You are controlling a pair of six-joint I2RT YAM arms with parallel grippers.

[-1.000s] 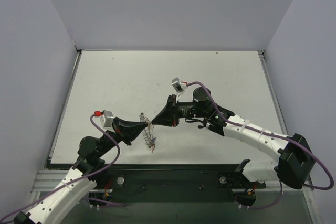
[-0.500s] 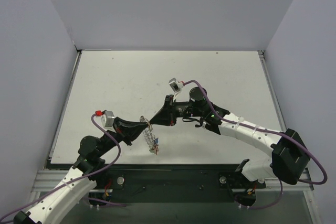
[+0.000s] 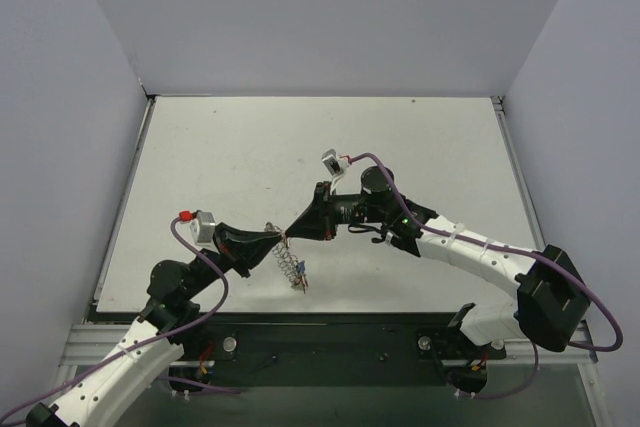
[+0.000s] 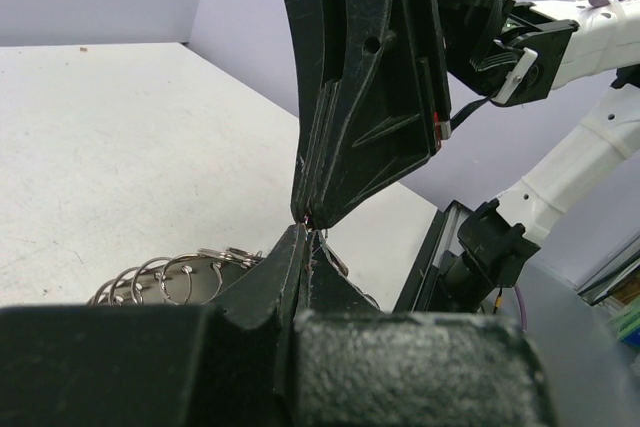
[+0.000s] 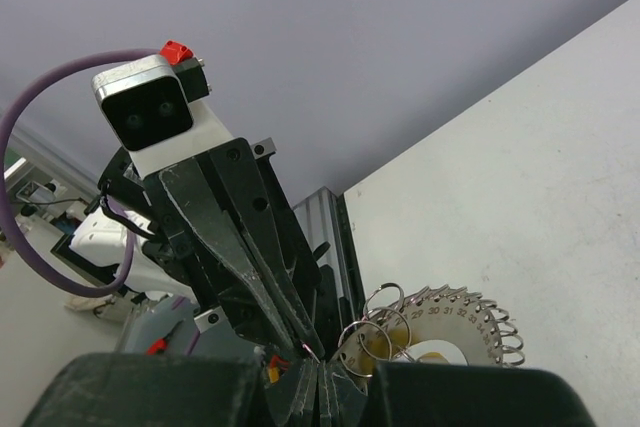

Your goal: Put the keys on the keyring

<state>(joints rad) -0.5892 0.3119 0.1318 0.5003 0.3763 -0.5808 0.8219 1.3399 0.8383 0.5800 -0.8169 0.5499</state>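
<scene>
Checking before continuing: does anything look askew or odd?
The keyring hangs slanted, edge-on, where the shut left pincer and right pincer meet tip to tip; keys dangle at its low end. Which holds it is unclear.

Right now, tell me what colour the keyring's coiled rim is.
Silvery bare metal; the keyring shows best in the right wrist view.

Left fingers [image 3: 258, 241] and right fingers [image 3: 312, 220] meet tip to tip over the table [image 3: 220, 157], keyring [image 3: 285, 259] just beneath.
</scene>
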